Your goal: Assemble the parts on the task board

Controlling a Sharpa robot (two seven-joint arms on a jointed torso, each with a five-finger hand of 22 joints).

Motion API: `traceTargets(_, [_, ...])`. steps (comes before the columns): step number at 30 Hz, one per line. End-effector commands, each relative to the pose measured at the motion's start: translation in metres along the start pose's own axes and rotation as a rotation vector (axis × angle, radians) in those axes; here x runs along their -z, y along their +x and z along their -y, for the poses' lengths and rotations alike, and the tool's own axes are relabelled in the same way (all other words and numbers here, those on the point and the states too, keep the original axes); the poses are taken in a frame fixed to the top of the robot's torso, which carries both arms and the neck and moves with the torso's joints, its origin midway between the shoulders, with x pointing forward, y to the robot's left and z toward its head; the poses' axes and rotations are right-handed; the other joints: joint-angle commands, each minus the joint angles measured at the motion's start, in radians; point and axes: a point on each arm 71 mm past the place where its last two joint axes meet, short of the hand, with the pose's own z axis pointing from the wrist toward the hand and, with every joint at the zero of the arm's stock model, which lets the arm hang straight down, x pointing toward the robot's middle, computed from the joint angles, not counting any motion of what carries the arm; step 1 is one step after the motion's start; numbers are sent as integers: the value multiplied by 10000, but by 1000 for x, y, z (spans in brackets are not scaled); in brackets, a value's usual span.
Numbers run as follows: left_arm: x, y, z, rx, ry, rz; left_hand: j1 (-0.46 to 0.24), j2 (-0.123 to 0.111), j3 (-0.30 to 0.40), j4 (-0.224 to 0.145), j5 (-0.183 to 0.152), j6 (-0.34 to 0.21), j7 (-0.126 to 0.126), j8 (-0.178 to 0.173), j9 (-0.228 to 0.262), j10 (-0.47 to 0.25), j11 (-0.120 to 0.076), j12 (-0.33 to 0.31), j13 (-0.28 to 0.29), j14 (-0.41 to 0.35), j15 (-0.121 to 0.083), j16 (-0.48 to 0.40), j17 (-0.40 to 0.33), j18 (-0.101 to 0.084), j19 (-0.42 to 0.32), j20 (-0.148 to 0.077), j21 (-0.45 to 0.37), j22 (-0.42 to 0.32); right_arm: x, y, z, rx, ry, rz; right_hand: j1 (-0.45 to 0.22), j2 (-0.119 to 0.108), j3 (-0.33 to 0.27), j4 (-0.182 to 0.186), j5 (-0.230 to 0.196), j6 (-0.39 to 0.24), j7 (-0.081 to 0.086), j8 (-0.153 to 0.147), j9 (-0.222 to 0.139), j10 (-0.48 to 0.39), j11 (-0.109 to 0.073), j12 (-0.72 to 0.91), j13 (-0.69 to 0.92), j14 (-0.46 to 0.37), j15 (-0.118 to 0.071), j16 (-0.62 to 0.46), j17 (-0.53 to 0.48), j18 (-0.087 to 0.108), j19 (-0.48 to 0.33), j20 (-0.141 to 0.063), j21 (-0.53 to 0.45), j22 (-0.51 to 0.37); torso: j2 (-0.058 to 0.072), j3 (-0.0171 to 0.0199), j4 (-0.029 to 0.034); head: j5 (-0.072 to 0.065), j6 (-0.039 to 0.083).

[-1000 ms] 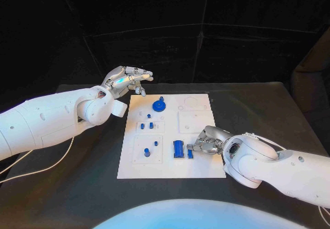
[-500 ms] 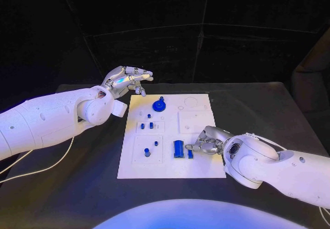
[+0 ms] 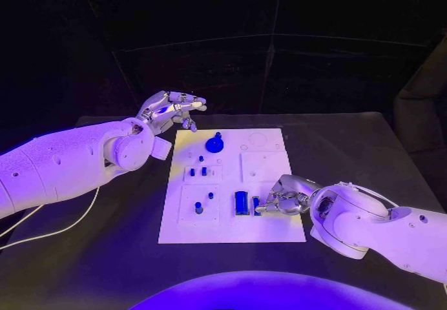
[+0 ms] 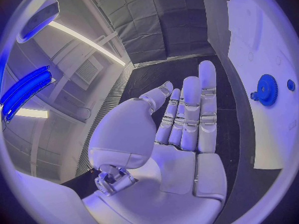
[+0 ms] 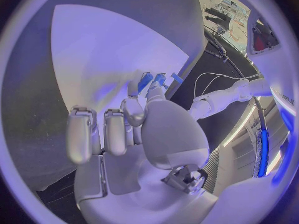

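Behind the right hand (image 3: 284, 197), small blue part (image 3: 256, 205) half hidden, grip unclear

My left arm reaches in from nine o'clock, its left hand (image 3: 172, 108) raised up around eleven o'clock, fingers (image 4: 190, 112) straight, apart, holding nothing. My right arm comes from four o'clock, right hand (image 3: 284, 196) low, fingers (image 5: 134, 112) curled, fingertips close to something small.

No readable text, label, brand, number or sign anywhere.
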Motion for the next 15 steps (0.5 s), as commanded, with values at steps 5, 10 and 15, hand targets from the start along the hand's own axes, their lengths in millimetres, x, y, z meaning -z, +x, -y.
traceTargets(5, [-1, 2, 1, 70, 66, -70, 13, 51, -35, -14, 21, -52, 19, 48, 15, -68, -8, 33, 13, -43, -3, 39, -11, 202, 3, 21, -44, -13, -1, 3, -1, 239, -289, -539, 118, -7, -9, -73, -51, -90, -6, 16, 14, -23, 39, -25, 12, 618, -33, -40, 303, -69, 284, -32, -36, 995, 17, -6, 31, -14, 0])
traceTargets(10, [-1, 1, 1, 67, 67, -65, 23, 53, -54, -25, 22, -61, 20, 67, 15, -79, -8, 54, 12, -46, -3, 49, -26, 201, 12, 20, -53, -23, -4, 4, -1, 316, -222, -571, 137, 12, -5, -82, -56, -89, -6, 18, 16, -21, 39, -18, 18, 619, -33, -38, 306, -69, 284, -31, -36, 996, 21, -9, 22, 0, -11])
traceTargets(15, [-1, 2, 1, 69, 66, -68, 23, 53, -54, -25, 22, -61, 20, 67, 15, -79, -8, 54, 12, -46, -3, 49, -26, 201, 12, 20, -53, -23, -6, 4, -1, 464, -133, -581, 208, 47, 2, -126, -49, -91, -7, 22, 24, -19, 39, -12, 28, 620, -33, -39, 308, -71, 286, -29, -33, 1001, 21, -2, 12, 24, -39])
